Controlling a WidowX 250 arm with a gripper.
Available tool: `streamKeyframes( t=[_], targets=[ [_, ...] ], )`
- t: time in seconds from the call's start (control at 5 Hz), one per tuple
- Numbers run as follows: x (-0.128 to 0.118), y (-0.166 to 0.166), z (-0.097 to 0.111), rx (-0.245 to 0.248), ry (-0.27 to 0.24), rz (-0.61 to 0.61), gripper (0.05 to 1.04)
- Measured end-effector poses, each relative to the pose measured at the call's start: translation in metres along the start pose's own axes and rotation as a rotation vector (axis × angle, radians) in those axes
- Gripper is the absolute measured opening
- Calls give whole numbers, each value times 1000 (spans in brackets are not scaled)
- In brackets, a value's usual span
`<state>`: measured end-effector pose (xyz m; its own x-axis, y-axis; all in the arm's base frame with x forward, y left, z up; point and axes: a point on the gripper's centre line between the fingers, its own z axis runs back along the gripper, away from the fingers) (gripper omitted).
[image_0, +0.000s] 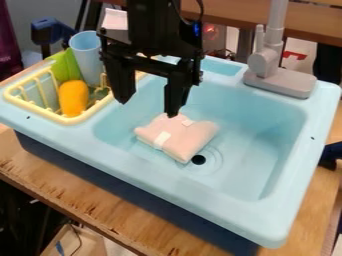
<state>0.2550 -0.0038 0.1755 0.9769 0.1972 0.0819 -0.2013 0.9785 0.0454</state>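
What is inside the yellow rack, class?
The yellow rack holds an orange item, a green item and, at the back, a blue cup, plus part of something dark green. What lies beneath them is covered.

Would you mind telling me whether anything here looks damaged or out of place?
The wooden counter looks worn, with dark, chipped-looking marks along its front edge. Otherwise nothing stands out: the pink bundle lies in the sink beside the drain, and I see no spill.

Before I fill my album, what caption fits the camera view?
Open black tool hanging above a pink bundle in a light-blue toy sink.
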Motion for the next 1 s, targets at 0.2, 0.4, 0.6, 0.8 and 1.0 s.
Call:
streamKeyframes(
  t=[0.2, 0.4, 0.6, 0.8, 1.0],
  targets=[
    [-1, -1, -6, 0, 22, -2, 1001],
    [14, -4, -16, -48, 13, -27, 1001],
    [34, -1, -25, -80, -16, -28, 1001],
    [51, -5, -46, -98, -2, -55, 1001],
    [66, -9, -60, -97, 20, -70, 1001]
  ],
)
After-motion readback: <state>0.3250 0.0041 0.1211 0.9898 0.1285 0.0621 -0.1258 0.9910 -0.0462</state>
